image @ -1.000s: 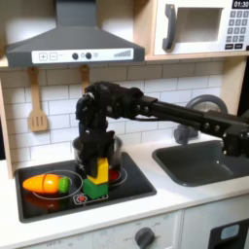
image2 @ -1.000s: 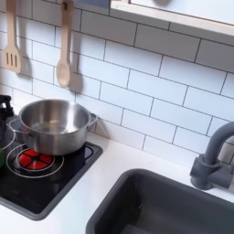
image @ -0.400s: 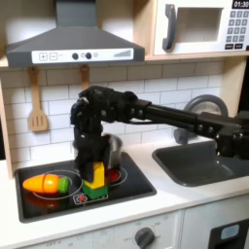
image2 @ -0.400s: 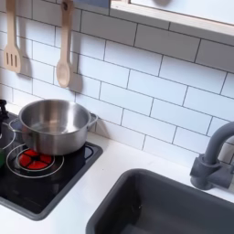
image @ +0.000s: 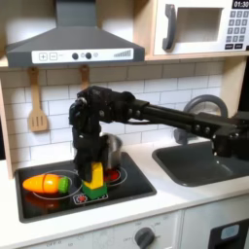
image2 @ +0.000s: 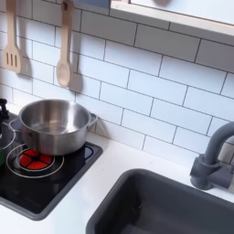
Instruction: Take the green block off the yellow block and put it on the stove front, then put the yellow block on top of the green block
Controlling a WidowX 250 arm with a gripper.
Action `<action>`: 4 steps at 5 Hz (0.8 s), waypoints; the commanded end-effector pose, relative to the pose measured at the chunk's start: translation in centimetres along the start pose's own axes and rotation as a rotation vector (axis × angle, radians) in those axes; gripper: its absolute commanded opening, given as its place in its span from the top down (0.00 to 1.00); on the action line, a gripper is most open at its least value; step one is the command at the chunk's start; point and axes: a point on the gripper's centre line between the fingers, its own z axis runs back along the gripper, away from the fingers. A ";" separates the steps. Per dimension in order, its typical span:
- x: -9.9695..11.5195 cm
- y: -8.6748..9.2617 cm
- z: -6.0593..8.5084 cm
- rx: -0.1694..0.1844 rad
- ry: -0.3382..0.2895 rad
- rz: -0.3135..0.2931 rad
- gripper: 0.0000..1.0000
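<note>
Hovering my end effector [image: 93, 167], grip unclear, over the yellow block [image: 94, 176], I should release only once it sits squarely on the green block [image: 96, 193].

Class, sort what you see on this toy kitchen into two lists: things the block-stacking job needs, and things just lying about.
Needed for the job:
yellow block, sitting on the green block
stove
gripper, down over the blocks

Just lying about:
toy carrot
pot
sink
tap
spatula
wooden spoon
microwave

Shiny steel pot [image2: 53, 126], glossy white tiles [image2: 137, 69], wooden spoon [image2: 63, 57]
</note>
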 end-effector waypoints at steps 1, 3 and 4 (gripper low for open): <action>0.0 -0.4 0.1 -0.003 -0.001 0.003 1.00; -0.1 -0.6 0.1 -0.003 -0.001 0.011 1.00; 0.0 -0.5 -0.1 -0.001 0.000 0.021 1.00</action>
